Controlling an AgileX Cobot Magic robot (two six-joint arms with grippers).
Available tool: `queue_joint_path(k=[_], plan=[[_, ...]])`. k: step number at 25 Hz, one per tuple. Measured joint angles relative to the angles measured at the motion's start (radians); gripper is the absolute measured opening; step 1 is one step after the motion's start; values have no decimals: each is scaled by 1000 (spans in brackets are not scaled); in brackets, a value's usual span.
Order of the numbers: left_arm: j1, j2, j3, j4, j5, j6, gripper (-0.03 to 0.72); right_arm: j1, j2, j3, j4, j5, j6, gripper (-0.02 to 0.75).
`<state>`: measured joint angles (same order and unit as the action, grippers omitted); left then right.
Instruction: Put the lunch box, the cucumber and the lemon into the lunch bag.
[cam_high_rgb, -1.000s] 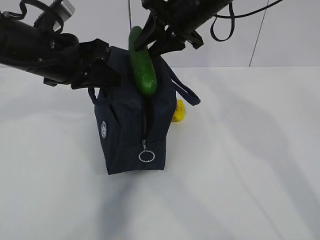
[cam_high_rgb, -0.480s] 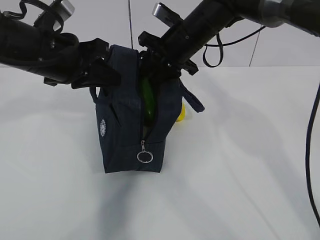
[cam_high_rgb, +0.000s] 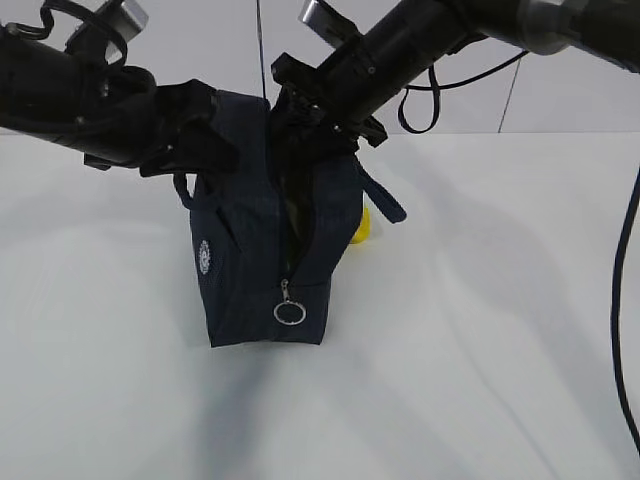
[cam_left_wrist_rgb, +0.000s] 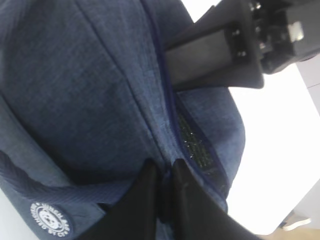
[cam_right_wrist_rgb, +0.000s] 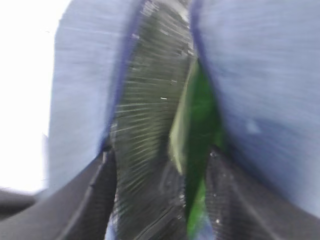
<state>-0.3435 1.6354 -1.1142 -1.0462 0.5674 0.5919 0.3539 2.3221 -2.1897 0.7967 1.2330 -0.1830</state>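
The navy lunch bag (cam_high_rgb: 250, 250) stands upright mid-table with its top open. My left gripper (cam_high_rgb: 215, 140) is shut on the bag's upper left edge, and the left wrist view shows its jaws (cam_left_wrist_rgb: 162, 167) pinching the fabric rim. My right gripper (cam_high_rgb: 300, 135) reaches down into the opening. In the blurred right wrist view its jaws (cam_right_wrist_rgb: 160, 155) stand wide apart, with the green cucumber (cam_right_wrist_rgb: 200, 120) lying inside the bag beside the right finger. The yellow lemon (cam_high_rgb: 362, 226) peeks out behind the bag's right side. The lunch box is out of view.
The bag's zipper ring pull (cam_high_rgb: 290, 313) hangs on the near end and a loop handle (cam_high_rgb: 380, 195) droops to the right. The white table (cam_high_rgb: 480, 330) spreads around the bag. The right arm's cables (cam_high_rgb: 425, 95) hang above.
The right gripper has lowered the cucumber from above the bag down into the opening; the cucumber is now almost fully inside. The left gripper keeps holding the bag's edge.
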Motion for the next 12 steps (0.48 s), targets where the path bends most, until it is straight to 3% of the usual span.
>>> queue_joint_path(k=[12], plan=[[7,0,0,165,-8,0,17,0,-69,0,1,-2,-6,425]])
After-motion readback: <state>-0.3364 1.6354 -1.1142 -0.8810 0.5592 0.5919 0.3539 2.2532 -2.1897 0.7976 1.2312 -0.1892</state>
